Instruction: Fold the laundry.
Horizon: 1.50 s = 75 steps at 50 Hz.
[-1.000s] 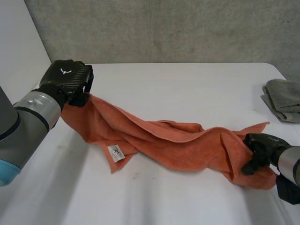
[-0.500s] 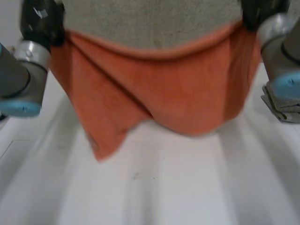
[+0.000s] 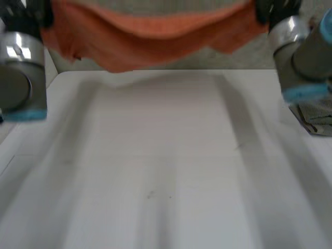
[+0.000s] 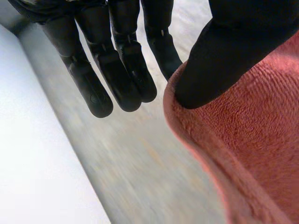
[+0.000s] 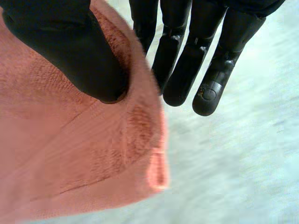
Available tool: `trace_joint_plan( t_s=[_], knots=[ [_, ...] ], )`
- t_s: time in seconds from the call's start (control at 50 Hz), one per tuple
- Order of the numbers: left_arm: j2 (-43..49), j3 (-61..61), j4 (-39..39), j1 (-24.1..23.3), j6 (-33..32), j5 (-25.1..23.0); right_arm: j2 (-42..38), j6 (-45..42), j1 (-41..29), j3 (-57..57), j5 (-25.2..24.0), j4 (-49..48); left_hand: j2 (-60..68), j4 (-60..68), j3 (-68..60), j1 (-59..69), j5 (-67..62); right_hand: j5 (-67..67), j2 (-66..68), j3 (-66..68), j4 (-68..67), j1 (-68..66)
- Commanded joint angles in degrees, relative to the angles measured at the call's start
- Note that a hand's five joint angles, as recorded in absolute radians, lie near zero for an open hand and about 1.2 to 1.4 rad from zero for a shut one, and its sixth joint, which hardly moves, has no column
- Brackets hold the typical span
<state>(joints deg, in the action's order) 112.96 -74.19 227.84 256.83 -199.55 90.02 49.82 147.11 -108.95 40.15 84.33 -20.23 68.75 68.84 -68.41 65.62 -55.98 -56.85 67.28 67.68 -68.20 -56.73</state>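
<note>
**Towel held up between both hands: soft, light, sags in the middle**

Left side. Left arm (image 3: pixel 21 78) is raised beside the table (image 3: pixel 166 166). Left hand (image 3: pixel 35 11) is at the towel's left upper corner. In the left wrist view the thumb (image 4: pixel 224 51) bears down on the cloth just inside its rolled edge, clamping it against the hand. The index finger meets the cloth's edge opposite the thumb; the other three fingers (image 4: pixel 117 70) hang straight and clear of the cloth.

Middle. Orange towel (image 3: pixel 155 28) hangs in the air above the far edge of the table, off the surface. The top edge droops in a shallow curve between the two grips, and the lower edge is uneven, lowest towards the left. Looped terry pile (image 4: pixel 252 135), thick and matt, with a stitched hem. Concrete wall (image 3: pixel 244 54) behind.

Right side. Right hand (image 3: pixel 270 8) is at the right upper corner, with the same grip. Its thumb (image 5: pixel 70 51) is pressed into the cloth near the hem, pinching it, and the fingers (image 5: pixel 187 70) are straight alongside. The corner (image 5: pixel 156 172) hangs just past the pinch. Right arm (image 3: pixel 306 52) is raised. Folded grey cloths (image 3: pixel 317 116) sit at the table's right edge, well apart from the towel.

Handling, as judged:
- Light, limp and not fragile. It will drape wherever it is unsupported, so corners are the right hold.
- Rough pile should grip well under a thumb and is unlikely to slip.
- Slack in the top edge suggests the hands need to be further apart before laying it flat, or folds will bunch.
- A thick hem gives a firm line to pinch.
</note>
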Motion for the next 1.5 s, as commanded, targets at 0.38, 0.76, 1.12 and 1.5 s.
trace_joint_plan(
  t_s=[0.38,0.76,1.12,1.5],
  knots=[
    [-4.32,-24.24,-38.77,3.33,-23.34,-4.16,9.15,-11.67,0.49,30.33,-3.47,35.93,11.25,11.16,-11.59,14.38,-14.02,-13.15,12.72,12.32,-11.8,-23.27],
    [-10.68,-29.98,-56.29,1.92,-36.88,-6.0,17.87,-25.65,7.44,43.09,-1.8,53.37,11.25,11.16,-11.59,14.38,-14.02,-13.15,12.72,12.32,-11.8,-23.27],
    [17.97,-3.18,-19.11,-3.53,-34.33,-1.69,-5.95,-21.52,2.78,18.57,7.25,22.61,11.25,11.16,-11.59,14.38,-14.02,-13.15,12.72,12.32,-11.8,-23.27],
    [29.16,2.21,0.49,-5.2,-33.8,-2.13,-18.27,-21.08,1.03,5.37,8.48,11.79,-58.75,-58.84,58.41,-55.62,55.98,56.85,-57.28,-57.68,58.2,46.73]
  ],
)
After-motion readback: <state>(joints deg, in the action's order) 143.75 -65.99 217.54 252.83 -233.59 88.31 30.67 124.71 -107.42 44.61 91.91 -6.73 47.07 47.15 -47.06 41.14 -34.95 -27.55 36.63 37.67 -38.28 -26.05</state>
